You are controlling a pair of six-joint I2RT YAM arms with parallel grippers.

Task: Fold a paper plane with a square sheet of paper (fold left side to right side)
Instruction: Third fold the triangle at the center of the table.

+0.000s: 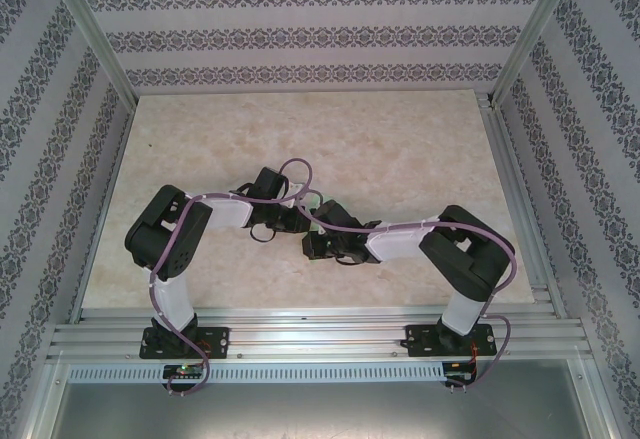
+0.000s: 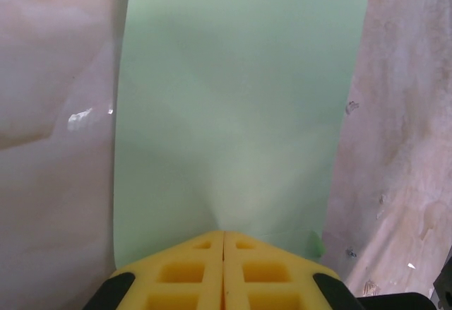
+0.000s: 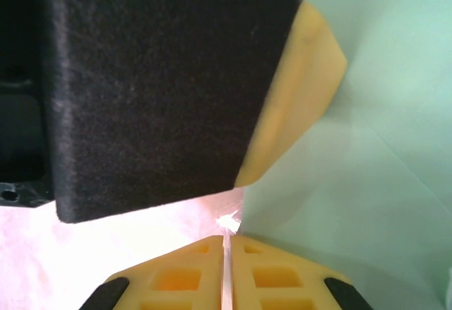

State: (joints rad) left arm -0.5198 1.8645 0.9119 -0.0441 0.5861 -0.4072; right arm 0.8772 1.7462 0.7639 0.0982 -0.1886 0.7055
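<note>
The square sheet of paper [image 2: 233, 98] is light mint green and lies on the marbled table, stretching away from my left gripper [image 2: 224, 234]. That gripper's yellow fingers are shut, their tips on the sheet's near part, whose near edge they hide. A small darker green fold shows at the sheet's near right corner [image 2: 316, 243]. My right gripper [image 3: 227, 238] is slightly open at the sheet's [image 3: 367, 155] edge, beside a corner; I cannot tell if it pinches paper. One of the left gripper's fingers [image 3: 162, 91] looms just ahead. From above, the left gripper [image 1: 298, 221] and right gripper [image 1: 318, 247] meet mid-table, covering the paper.
The beige marbled tabletop [image 1: 400, 149] is bare toward the back and both sides. Patterned walls and aluminium posts [image 1: 95, 34] fence it in. A metal rail [image 1: 320, 334] carries both arm bases at the near edge.
</note>
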